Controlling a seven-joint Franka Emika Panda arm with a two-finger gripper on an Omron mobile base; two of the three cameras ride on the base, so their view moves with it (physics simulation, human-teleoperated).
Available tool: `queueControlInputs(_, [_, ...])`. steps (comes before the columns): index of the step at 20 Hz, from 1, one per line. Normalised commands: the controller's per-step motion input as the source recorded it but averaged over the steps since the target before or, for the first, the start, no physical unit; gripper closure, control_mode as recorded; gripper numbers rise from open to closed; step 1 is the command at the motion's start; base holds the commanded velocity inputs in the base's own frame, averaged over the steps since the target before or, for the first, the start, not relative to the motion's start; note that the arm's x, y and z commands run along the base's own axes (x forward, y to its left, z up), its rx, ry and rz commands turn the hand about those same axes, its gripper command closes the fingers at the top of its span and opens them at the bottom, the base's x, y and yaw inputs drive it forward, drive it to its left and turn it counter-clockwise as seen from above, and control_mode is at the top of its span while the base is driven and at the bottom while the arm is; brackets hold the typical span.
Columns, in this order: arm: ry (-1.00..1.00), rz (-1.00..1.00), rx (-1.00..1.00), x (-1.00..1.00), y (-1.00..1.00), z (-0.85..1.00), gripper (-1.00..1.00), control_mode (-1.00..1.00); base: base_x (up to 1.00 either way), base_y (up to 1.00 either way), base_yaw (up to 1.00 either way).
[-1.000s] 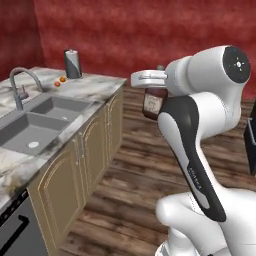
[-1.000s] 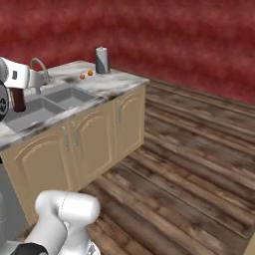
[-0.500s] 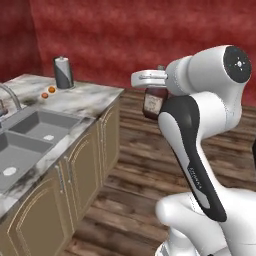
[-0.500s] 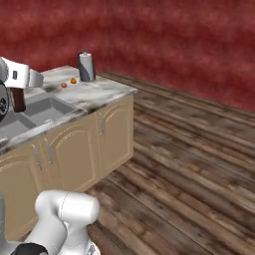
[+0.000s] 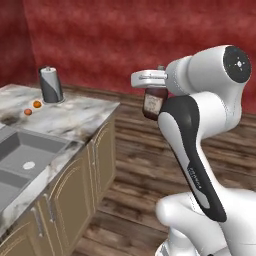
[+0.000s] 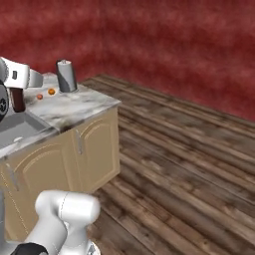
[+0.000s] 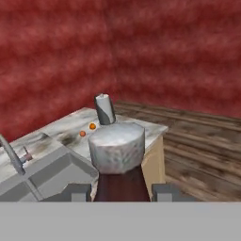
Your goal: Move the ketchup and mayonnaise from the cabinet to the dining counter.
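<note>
**Base swings, ketchup rides along**

Scenery has slid across both base views while my gripper [image 5: 154, 86] stays clamped on the ketchup [image 5: 154, 102], carried high beside the dining counter [image 5: 85, 117]. I judge more driving comes next.

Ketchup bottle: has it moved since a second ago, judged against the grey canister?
Yes. Held in the gripper, the ketchup bottle has ridden with the base nearer the grey canister on the dining counter.
</note>
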Motion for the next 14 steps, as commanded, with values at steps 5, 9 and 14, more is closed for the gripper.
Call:
queueControlInputs(5, [0.00,0.00,0.00,0.00,0.00,0.00,1.00,1.00,0.94,-0.09,0.02])
queueControlInputs(9, [0.00,0.00,0.00,0.00,0.00,0.00,1.00,1.00,0.94,-0.10,0.04])
queueControlInputs(14, [0.00,0.00,0.00,0.00,0.00,0.00,1.00,1.00,0.94,-0.11,0.08])
